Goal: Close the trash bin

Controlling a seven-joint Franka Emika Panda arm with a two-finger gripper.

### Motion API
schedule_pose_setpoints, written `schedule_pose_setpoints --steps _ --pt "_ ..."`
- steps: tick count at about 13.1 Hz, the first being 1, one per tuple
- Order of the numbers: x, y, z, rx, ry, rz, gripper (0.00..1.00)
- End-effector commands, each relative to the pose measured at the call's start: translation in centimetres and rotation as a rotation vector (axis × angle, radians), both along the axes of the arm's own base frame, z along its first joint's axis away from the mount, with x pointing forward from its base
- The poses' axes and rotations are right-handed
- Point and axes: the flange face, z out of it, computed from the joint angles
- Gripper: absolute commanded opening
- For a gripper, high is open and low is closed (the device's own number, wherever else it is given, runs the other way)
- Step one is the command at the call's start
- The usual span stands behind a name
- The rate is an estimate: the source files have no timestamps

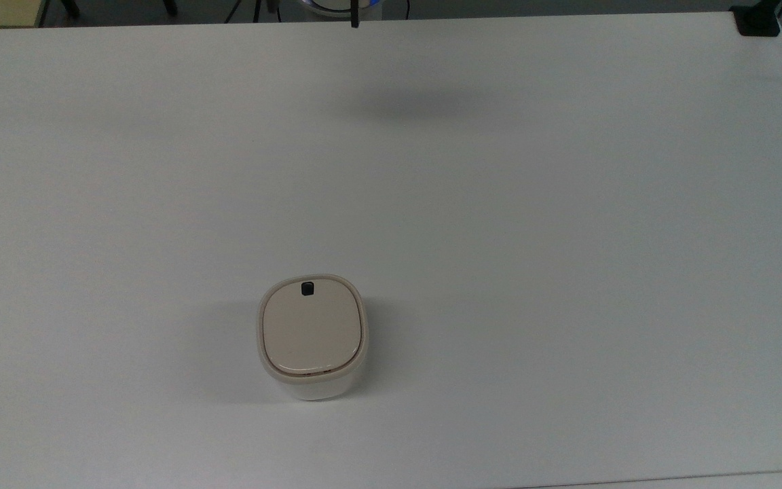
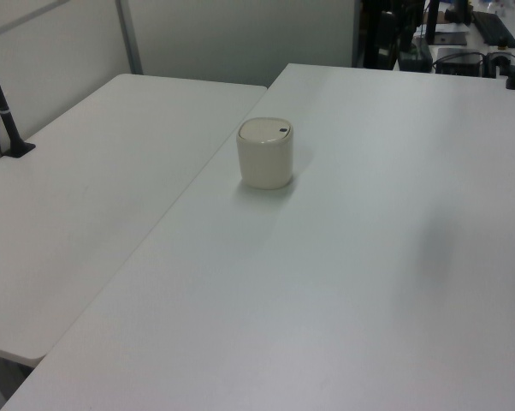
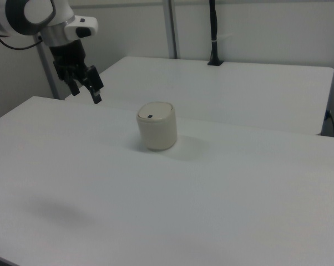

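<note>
Beige lid (image 1: pixel 311 331) sits flush on bin (image 3: pixel 156 133), mid-frame; task looks done. Gripper (image 3: pixel 85 88), upper left in right view, well clear, jaws parted, empty.

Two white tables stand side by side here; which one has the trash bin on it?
The table on the left view's right, the one the gripper hangs over, carries the trash bin. The other table carries a black post's base.

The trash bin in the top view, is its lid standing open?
No, the beige lid lies flat on the trash bin, with its black button facing up.
</note>
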Motion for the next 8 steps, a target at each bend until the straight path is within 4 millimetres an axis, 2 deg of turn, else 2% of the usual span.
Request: schedule_pose_setpoints --steps 1,4,8 --pt "-0.97 -3.36 -0.22 0.003 0.026 0.158 1.00" --pt "-0.92 -4.01 -0.59 -0.007 0.043 0.265 1.00" --pt "-0.63 -3.58 -0.98 -0.003 0.049 0.216 1.00"
